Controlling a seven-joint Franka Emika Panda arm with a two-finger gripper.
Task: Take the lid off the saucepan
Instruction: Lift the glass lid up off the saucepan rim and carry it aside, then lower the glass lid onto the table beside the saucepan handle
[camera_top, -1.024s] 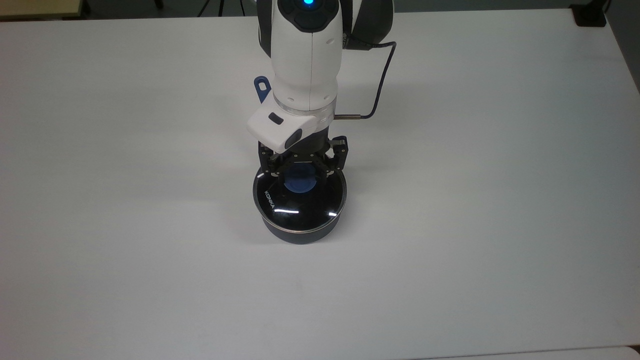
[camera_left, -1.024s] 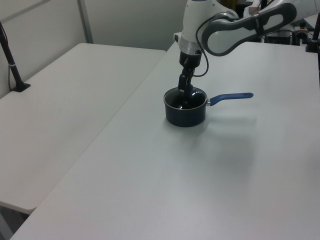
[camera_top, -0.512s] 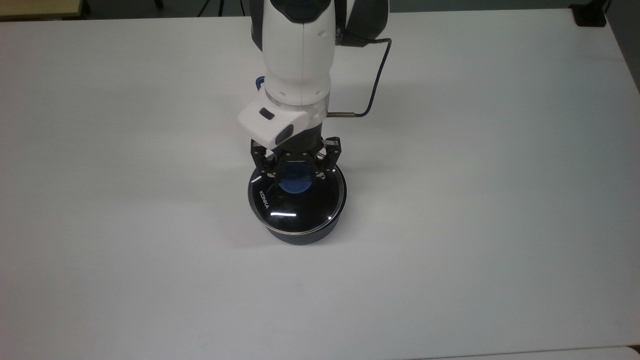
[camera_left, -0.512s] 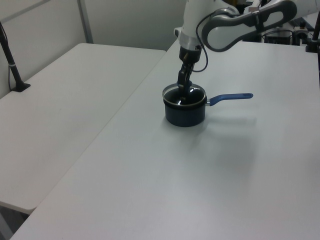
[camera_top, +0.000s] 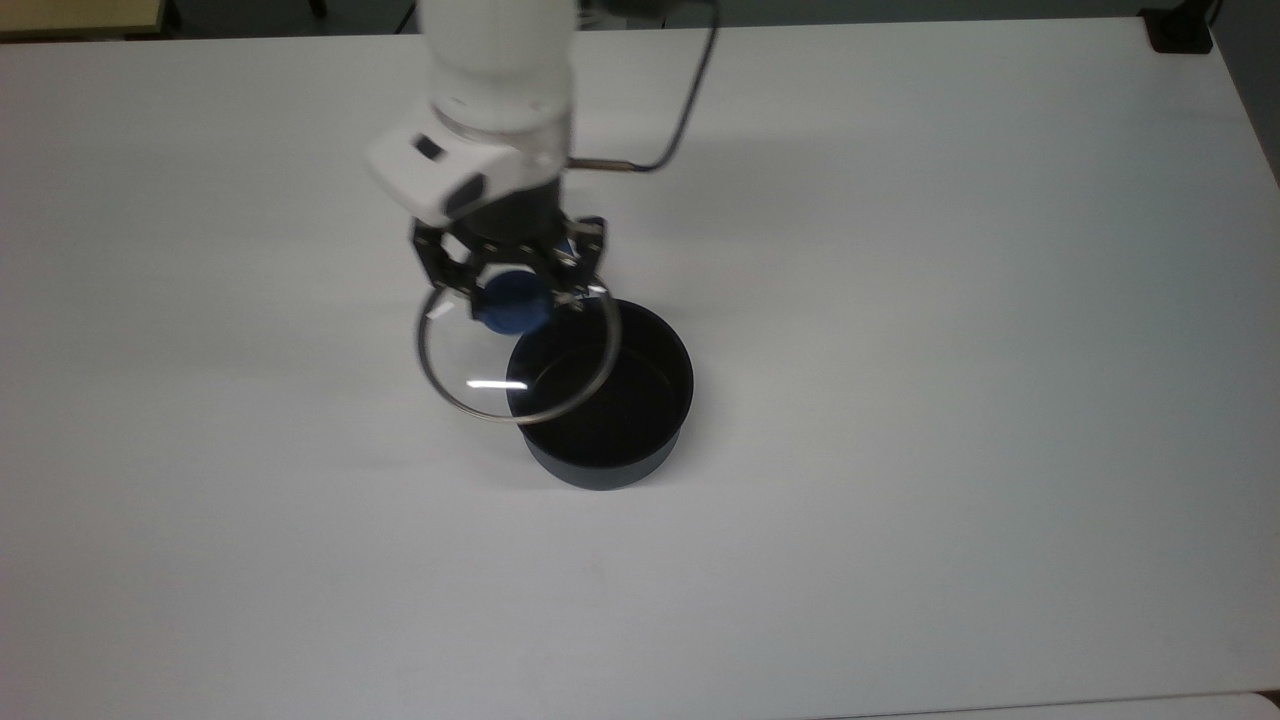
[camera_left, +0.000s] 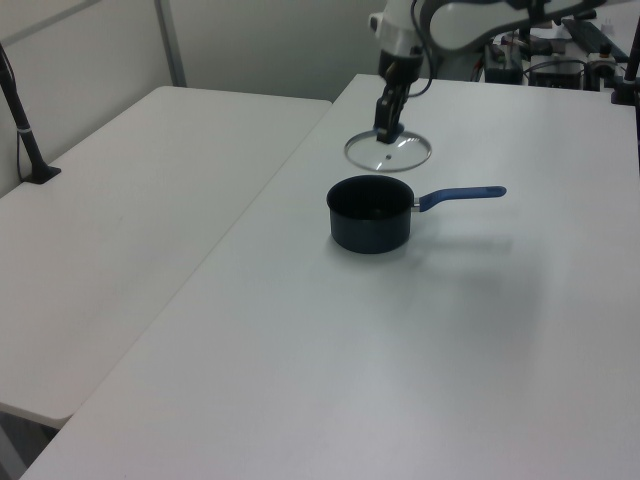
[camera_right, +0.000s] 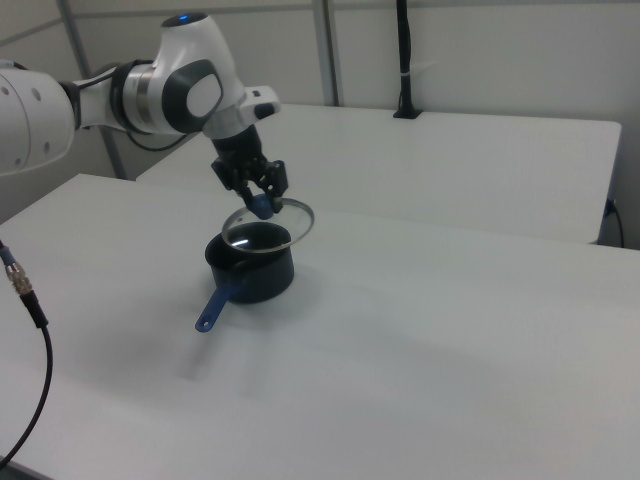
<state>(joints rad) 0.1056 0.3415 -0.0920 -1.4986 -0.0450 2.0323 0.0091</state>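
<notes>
top view: gripper (camera_top: 512, 300) clamped on blue knob of lid (camera_top: 470, 385), lid hangs under it, clear of saucepan (camera_top: 610, 450) at lower right | left view: lid (camera_left: 405, 156) below gripper (camera_left: 386, 133), saucepan (camera_left: 370, 228) lower, apart | right view: gripper (camera_right: 260, 204) above saucepan (camera_right: 262, 280), lid (camera_right: 290, 230) raised off table (camera_right: 450, 340)

A broad white counter (camera_top: 950, 300) carries the saucepan (camera_top: 610, 420), which stands uncovered near its middle, black inside showing. In the left view its long blue handle points to the left view's right.
</notes>
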